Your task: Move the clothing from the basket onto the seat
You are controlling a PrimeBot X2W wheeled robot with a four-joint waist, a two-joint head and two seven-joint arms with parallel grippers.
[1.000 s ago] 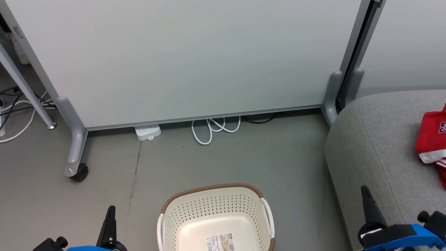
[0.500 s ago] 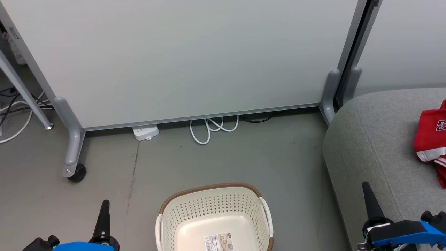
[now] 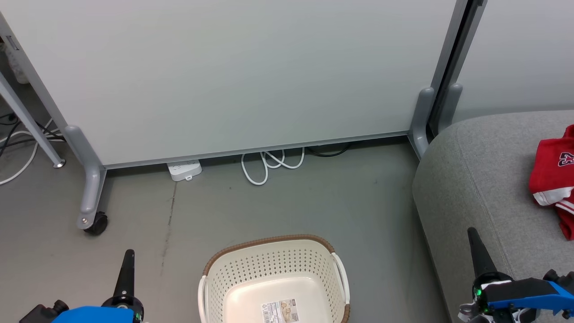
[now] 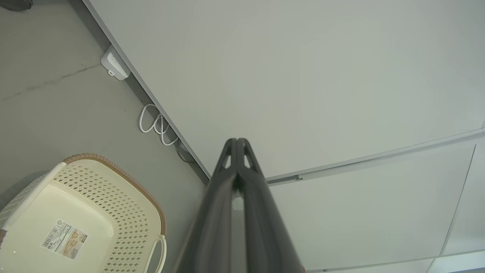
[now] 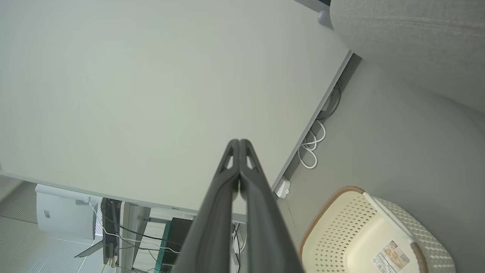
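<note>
On the head camera the basket [image 3: 269, 264] sits at 6 o'clock, with nothing on its floor but a label [image 3: 279, 310]. The clothing [image 3: 552, 179] lies on the seat [image 3: 484, 179] at 3 o'clock. The frame edge cuts it off, so I cannot tell whether both pieces are there. The left gripper [image 4: 237, 142] and the right gripper [image 5: 239, 142] each have their fingers pressed together and hold nothing. My worry is the right one, at 5 o'clock beside the seat's near edge: a careless swing could hook the soft cloth and drag it off.
</note>
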